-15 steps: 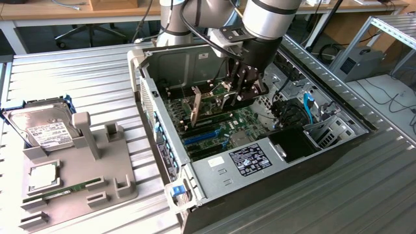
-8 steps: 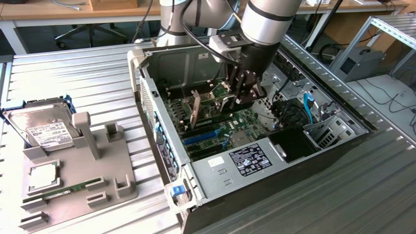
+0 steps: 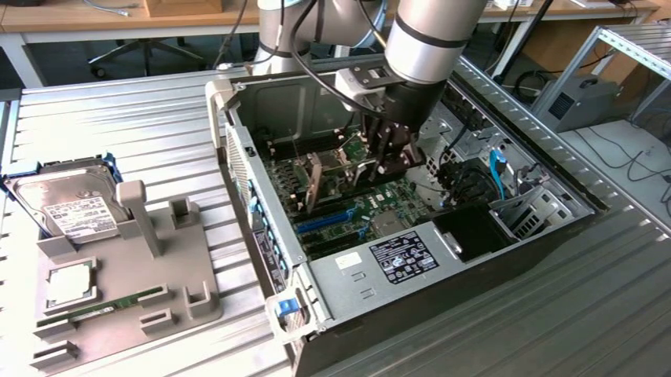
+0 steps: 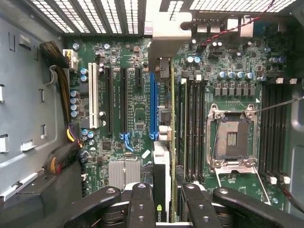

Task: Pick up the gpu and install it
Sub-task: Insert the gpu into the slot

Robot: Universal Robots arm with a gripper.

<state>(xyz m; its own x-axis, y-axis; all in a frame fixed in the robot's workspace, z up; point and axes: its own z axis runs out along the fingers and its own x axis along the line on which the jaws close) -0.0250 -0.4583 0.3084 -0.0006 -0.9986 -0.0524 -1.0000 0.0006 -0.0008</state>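
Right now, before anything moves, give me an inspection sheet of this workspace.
Surface: ribbed metal table carrying the open computer case and a grey holder tray.
Job's things: gpu held edge-on inside the case over the motherboard, alongside the blue slot; cannot tell whether it is seated.
Clutter: hard drive, memory stick and square chip at the tray.
Gripper: gripper shut on the gpu, down inside the case.
Cables: blue cable and a wire bundle in the case.
Surroundings: wooden desk, office chair, aluminium frame.
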